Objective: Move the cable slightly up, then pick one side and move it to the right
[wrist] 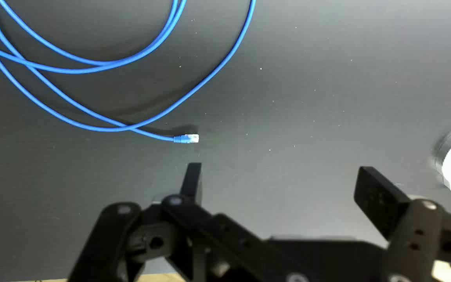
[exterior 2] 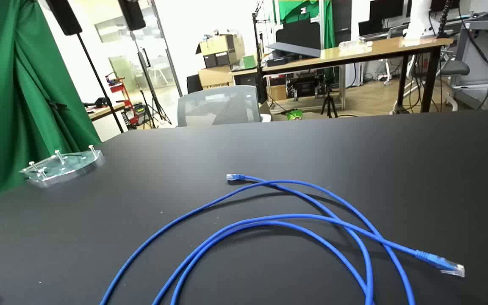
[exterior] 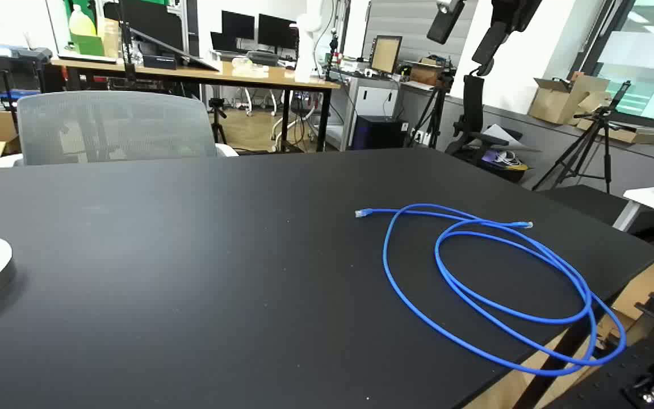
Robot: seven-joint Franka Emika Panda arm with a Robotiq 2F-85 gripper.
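Note:
The blue cable [exterior: 554, 321] lies in loose overlapping loops on the black table, and in an exterior view its near loops reach past the table edge. It also shows in an exterior view [exterior 2: 286, 216], with clear plug ends at the far left and near right. In the wrist view the cable [wrist: 104, 129] is at upper left, with one plug end [wrist: 186, 138] just beyond the left fingertip. My gripper [wrist: 280, 168] is open with its fingers wide apart and nothing between them. In an exterior view the gripper [exterior: 464, 45] hangs high above the table.
The black table [exterior: 191, 255] has an edge at the right, near the cable. A clear plate with upright screws [exterior 2: 64, 167] stands on the table. A grey chair [exterior: 117, 128] is at the far side. A black mount [exterior: 645, 358] is at lower right.

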